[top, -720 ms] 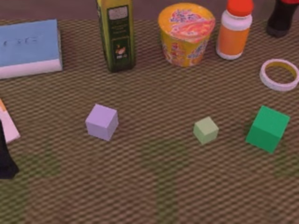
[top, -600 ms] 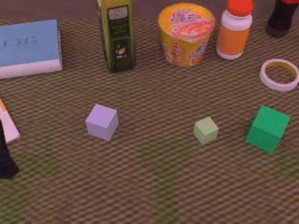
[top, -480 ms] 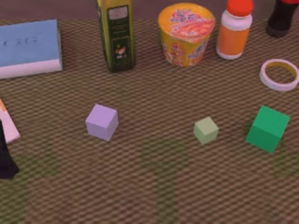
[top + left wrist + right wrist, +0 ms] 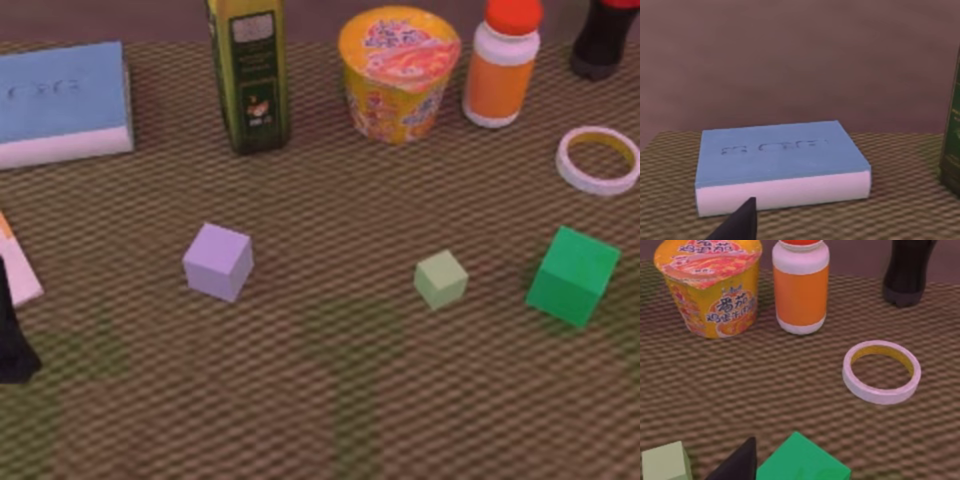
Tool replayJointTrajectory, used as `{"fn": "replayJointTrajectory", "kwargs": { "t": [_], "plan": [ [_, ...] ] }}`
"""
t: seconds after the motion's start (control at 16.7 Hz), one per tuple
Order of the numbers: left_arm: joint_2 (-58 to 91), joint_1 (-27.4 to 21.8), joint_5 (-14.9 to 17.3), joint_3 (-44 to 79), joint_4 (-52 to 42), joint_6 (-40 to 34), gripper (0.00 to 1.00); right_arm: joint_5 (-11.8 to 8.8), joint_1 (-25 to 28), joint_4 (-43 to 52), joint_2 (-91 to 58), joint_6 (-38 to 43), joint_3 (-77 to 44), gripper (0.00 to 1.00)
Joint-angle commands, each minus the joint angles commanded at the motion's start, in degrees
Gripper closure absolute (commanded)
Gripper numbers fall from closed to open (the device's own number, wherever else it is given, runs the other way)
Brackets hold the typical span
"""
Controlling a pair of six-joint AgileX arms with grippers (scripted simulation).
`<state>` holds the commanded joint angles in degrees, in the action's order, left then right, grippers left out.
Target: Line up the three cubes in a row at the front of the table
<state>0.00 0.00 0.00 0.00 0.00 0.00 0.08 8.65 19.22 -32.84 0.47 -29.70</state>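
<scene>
Right now all three cubes sit loose on the brown woven surface (image 4: 330, 400), spread across its middle band. The lavender cube (image 4: 217, 261) is left of centre, the small mint cube (image 4: 441, 279) is right of centre, and the emerald cube (image 4: 573, 276) stands near the right edge, just beside the mint one but not touching it. None of them is held.

At the far left edge of the top view a dark part of the left arm (image 4: 12, 335) shows beside a white and orange thing I cannot identify. In the left wrist view one dark fingertip (image 4: 737, 225) pokes in before the blue-topped box (image 4: 780, 165); I cannot tell how those jaws stand. The right wrist view likewise shows a single dark fingertip (image 4: 737, 462) between the mint cube and the emerald cube, above the surface; whether these jaws are open or closed I cannot tell either.

Along the back stand a green bottle (image 4: 248, 75), a noodle cup (image 4: 398, 72), an orange bottle with a red cap (image 4: 502, 65) and a dark bottle (image 4: 603, 40). A roll of tape (image 4: 598, 160) lies flat at the right.
</scene>
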Motion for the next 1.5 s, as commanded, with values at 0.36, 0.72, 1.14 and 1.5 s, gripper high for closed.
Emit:
{"fn": "replayJointTrajectory", "kwargs": {
  "t": [0.36,0.72,1.14,1.5],
  "plan": [
    [0.0,0.0,0.0,0.0,0.0,0.0,0.0,0.0,8.7,20.8,-40.4,0.4,-29.1,0.0],
    [0.0,0.0,0.0,0.0,0.0,0.0,0.0,0.0,16.3,38.4,-73.2,0.9,-54.8,0.0],
    [0.0,0.0,0.0,0.0,0.0,0.0,0.0,0.1,21.1,48.2,-91.9,1.3,-72.7,0.0],
    [0.0,0.0,0.0,0.0,0.0,0.0,0.0,0.1,20.9,48.3,-92.4,1.3,-73.2,0.0]
  ]
}}
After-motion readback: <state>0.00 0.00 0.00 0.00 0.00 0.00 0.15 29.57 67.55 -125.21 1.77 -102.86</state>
